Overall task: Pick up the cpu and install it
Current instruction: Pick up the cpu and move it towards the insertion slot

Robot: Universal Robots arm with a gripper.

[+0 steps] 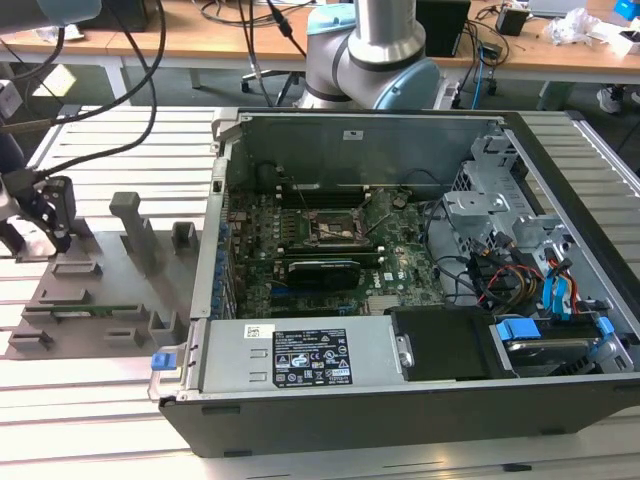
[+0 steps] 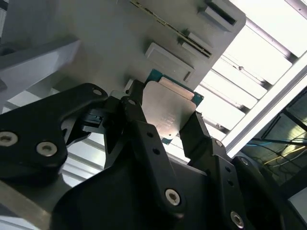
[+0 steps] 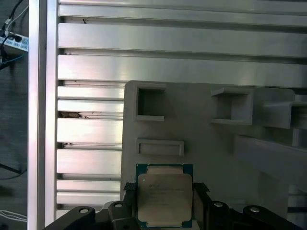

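The end effector (image 1: 48,215) is far over on the exterior view's left, low over the far corner of a flat grey tray (image 1: 100,300). The tray lies on the tabletop (image 1: 110,125), which is made of long silver metal bars. In both wrist views the cpu (image 3: 164,199) sits right between the two black fingers (image 2: 144,139). One finger presses on each side of it, so the end effector is clamped on the cpu. The cpu is a small square with a shiny grey top and a thin blue-green edge. Its shiny side faces the cameras. The grey tray is right behind it, and the cpu is lifted off it. The tray has little raised blocks and square pockets on it. On the exterior view's right stands a big open computer case (image 1: 400,415), well apart from the end effector. Inside it, on the green board, is the square black socket (image 1: 333,228).
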